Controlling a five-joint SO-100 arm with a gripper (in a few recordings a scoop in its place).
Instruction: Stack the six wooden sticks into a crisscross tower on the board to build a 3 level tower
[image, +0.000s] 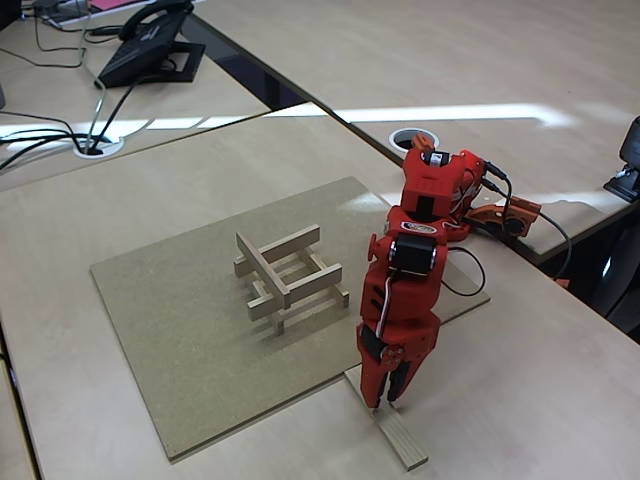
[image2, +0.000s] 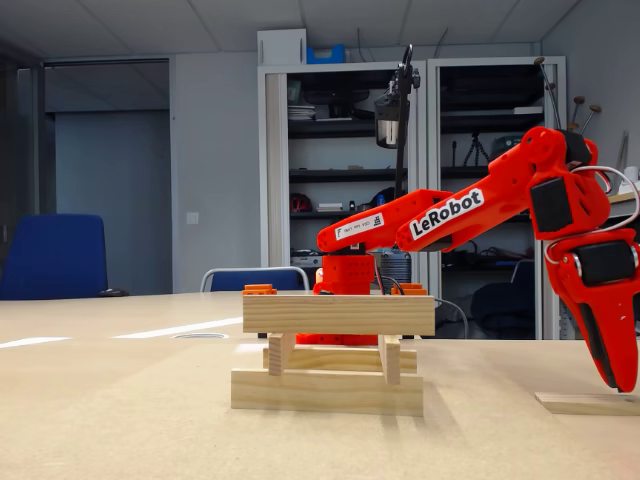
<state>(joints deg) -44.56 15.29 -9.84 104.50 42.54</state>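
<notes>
On the board (image: 180, 330) the tower (image: 290, 278) stands — fingers (image: 372, 392) touching the last stick (image: 402, 438).

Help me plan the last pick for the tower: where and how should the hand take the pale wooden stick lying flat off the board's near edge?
Grip the pale wooden stick near its middle, across its narrow width, coming straight down from above. It lies flat on the desk, so only its long side faces are reachable. The red hand hangs slightly to the board side of its middle; a more central hold would probably balance better.
</notes>
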